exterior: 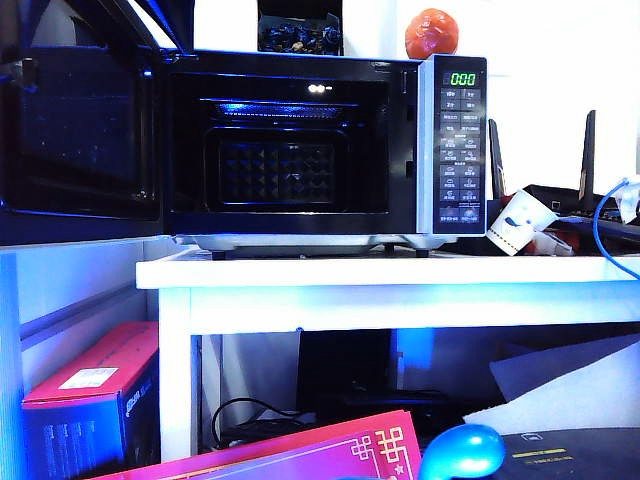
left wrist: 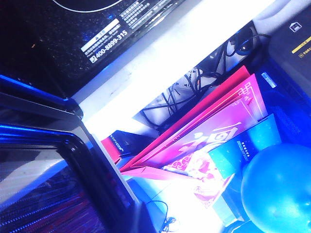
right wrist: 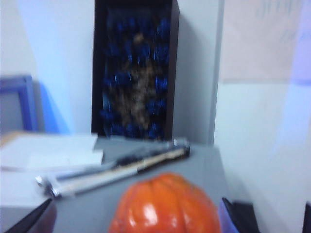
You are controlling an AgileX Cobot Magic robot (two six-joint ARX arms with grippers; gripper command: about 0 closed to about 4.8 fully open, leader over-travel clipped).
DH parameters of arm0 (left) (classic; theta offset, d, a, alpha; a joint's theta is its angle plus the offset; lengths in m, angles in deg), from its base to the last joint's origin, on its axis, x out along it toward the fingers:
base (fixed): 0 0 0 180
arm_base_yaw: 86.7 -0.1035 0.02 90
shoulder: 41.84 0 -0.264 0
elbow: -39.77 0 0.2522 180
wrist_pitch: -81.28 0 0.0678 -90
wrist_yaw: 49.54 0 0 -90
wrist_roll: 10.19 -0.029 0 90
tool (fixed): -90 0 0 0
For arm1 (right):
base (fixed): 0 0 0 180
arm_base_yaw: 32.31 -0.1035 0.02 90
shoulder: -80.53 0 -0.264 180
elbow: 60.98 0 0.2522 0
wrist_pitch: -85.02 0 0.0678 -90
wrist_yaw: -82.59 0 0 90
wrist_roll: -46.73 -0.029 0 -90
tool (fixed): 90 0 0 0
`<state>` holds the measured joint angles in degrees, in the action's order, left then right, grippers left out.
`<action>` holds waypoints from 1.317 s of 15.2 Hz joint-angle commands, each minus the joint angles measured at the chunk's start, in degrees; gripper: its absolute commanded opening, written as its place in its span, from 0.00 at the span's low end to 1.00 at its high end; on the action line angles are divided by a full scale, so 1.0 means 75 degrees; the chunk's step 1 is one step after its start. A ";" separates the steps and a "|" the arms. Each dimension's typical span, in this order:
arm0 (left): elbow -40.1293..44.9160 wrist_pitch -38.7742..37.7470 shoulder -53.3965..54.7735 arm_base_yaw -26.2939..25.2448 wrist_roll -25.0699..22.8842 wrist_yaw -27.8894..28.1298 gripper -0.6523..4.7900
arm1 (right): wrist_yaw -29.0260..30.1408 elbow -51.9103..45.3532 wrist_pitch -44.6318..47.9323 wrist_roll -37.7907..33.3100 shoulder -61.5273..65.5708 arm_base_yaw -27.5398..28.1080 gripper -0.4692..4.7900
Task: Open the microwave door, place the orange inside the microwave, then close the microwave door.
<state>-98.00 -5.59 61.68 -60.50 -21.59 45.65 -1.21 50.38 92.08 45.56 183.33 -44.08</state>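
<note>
We see microwave door (exterior: 80, 125) swung open, orange (exterior: 431, 33) atop microwave (exterior: 300, 140); right jaws wide, flanking orange; left jaws shut.

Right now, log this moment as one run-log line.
microwave door: swung open | orange: on top of microwave, not inside | right gripper: open, at orange | left gripper: shut | step: pick orange

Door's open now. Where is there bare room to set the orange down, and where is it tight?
The microwave cavity is bare from wall to wall, beside the open door. The white table has a bare strip along its front edge. Right of the button panel it is crowded: paper cup and cables. The orange sits on top, before the right hand.
</note>
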 commanded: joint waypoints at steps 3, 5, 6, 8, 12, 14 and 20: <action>-0.0015 0.0044 -0.0064 0.0000 -0.0032 0.0009 0.11 | -0.0017 0.0656 -0.0265 0.0023 0.0574 -0.0017 0.92; -0.0015 0.0047 -0.0064 0.0000 -0.0029 -0.0003 0.11 | -0.0038 0.0901 -0.0297 0.0047 0.0778 -0.0020 0.92; -0.0015 0.0047 -0.0064 0.0000 -0.0029 -0.0003 0.11 | -0.0041 0.1072 -0.0315 0.0047 0.0921 -0.0023 0.93; -0.0015 0.0047 -0.0064 0.0000 -0.0032 -0.0003 0.11 | -0.0041 0.1422 -0.0391 0.0050 0.1215 -0.0052 0.93; -0.0015 0.0047 -0.0064 0.0000 -0.0032 -0.0003 0.11 | -0.0216 0.1754 -0.0624 0.0114 0.1542 -0.0052 0.93; -0.0015 0.0052 -0.0064 0.0000 -0.0044 -0.0003 0.11 | -0.0280 0.1754 -0.0796 0.0160 0.1577 -0.0052 0.92; -0.0015 0.0146 -0.0064 0.0000 -0.0058 -0.0003 0.11 | 0.0076 0.1757 -0.0976 0.0221 0.1507 -0.0134 0.42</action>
<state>-98.00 -5.48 61.62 -60.50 -22.01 45.63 -1.41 63.43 85.30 47.20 195.20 -44.52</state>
